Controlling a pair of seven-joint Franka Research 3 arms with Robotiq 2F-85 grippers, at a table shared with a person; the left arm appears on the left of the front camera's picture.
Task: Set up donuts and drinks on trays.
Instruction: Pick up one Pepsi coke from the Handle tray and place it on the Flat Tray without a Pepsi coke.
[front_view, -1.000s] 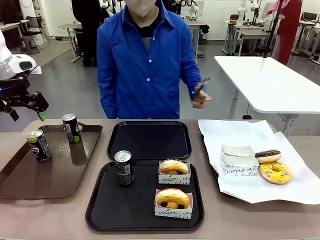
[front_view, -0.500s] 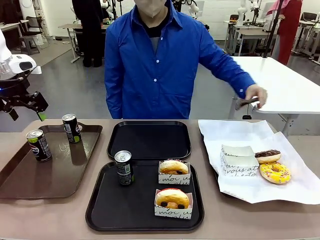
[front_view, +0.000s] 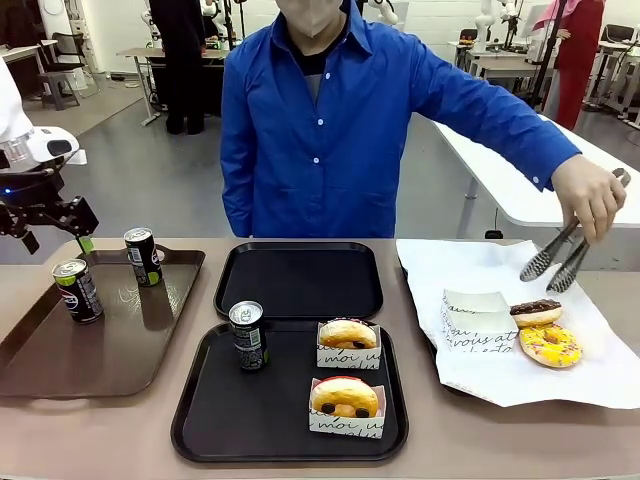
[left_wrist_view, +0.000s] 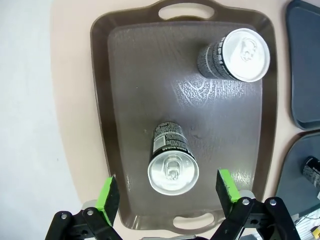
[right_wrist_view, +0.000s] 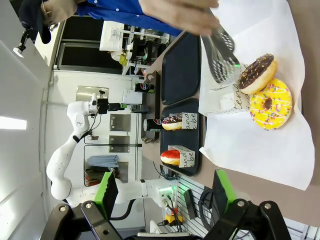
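The near black tray (front_view: 200, 420) holds one drink can (front_view: 248, 336) and two sleeved donuts (front_view: 348, 335) (front_view: 345, 397). The far black tray (front_view: 298, 280) is bare. Two more cans (front_view: 78, 290) (front_view: 143, 256) stand on the brown tray (front_view: 100, 350). My left gripper (front_view: 55, 238) hangs open above that tray's left end. From the wrist, my left gripper (left_wrist_view: 166, 189) is high over one can (left_wrist_view: 172, 165), with the other can (left_wrist_view: 235, 55) farther off. My right gripper (right_wrist_view: 164, 191) is open, well away from the chocolate donut (right_wrist_view: 256, 74) and yellow donut (right_wrist_view: 270, 103).
On the white paper (front_view: 600, 370) at the right lie a chocolate donut (front_view: 536, 312), a yellow sprinkled donut (front_view: 550, 345) and an empty sleeve (front_view: 478, 320). The person's hand (front_view: 590, 195) holds metal tongs (front_view: 555, 262) just above them. A white side table (front_view: 520, 150) stands behind.
The person's hand has swung the tongs from the side table down to just above the donuts on the paper. My left gripper has barely shifted.
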